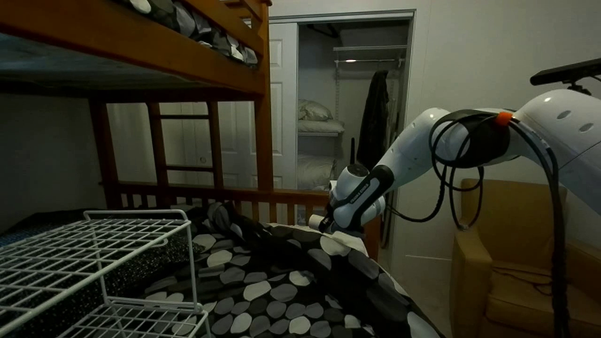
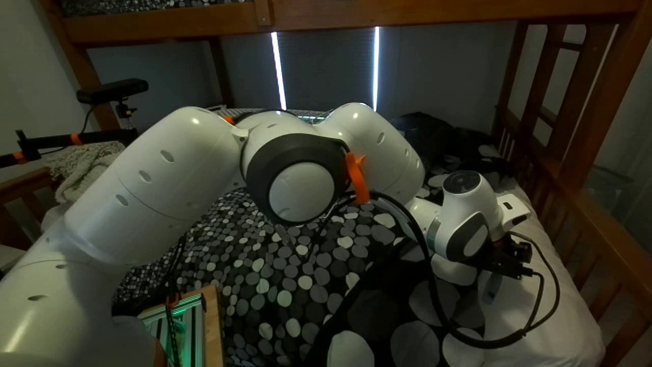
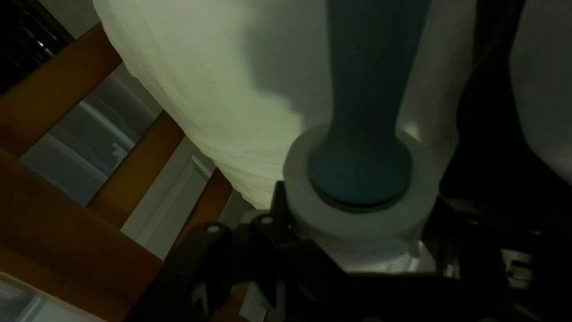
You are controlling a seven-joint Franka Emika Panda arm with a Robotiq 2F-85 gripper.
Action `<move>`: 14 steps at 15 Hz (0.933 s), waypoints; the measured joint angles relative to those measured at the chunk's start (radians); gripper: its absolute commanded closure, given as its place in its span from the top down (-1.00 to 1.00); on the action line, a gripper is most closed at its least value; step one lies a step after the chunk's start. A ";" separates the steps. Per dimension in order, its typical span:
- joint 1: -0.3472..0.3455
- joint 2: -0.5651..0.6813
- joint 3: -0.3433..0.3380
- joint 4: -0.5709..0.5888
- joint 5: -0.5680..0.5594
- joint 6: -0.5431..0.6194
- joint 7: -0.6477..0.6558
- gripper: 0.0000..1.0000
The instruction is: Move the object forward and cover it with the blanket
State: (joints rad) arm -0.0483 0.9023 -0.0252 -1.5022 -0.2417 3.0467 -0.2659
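At 8 o'clock in an exterior view stands the white wire rack, which you'll want to keep out of any pull on the cloth. Toward 6 o'clock spreads the blanket, black with pale round spots, its edge ending in loose folds beside the white bedding. Next, close in toward 5 o'clock, is your gripper; the wrist view shows it clamped, by all appearances, on the round white end of the teal-handled object, whose handle points to 12 o'clock there (whether the object also bears on the bedding, the views don't settle). Farther right, toward 4 o'clock, the armchair sits well apart.

You're most likely on the first step, moving the object forward: it is in your grip, bare, with the blanket not yet over it. The next move calls for letting go right here without tipping it; then pinch the blanket's edge and draw it across.
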 measured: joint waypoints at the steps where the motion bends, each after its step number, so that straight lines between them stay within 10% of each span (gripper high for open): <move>1: 0.001 0.020 0.001 0.022 0.000 0.000 0.001 0.55; 3: 0.002 0.060 0.002 0.067 0.002 0.000 0.009 0.95; 14: 0.010 0.149 -0.007 0.206 0.048 -0.003 0.100 1.00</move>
State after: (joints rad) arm -0.0383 1.0518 -0.0326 -1.2962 -0.1939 3.0432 -0.1654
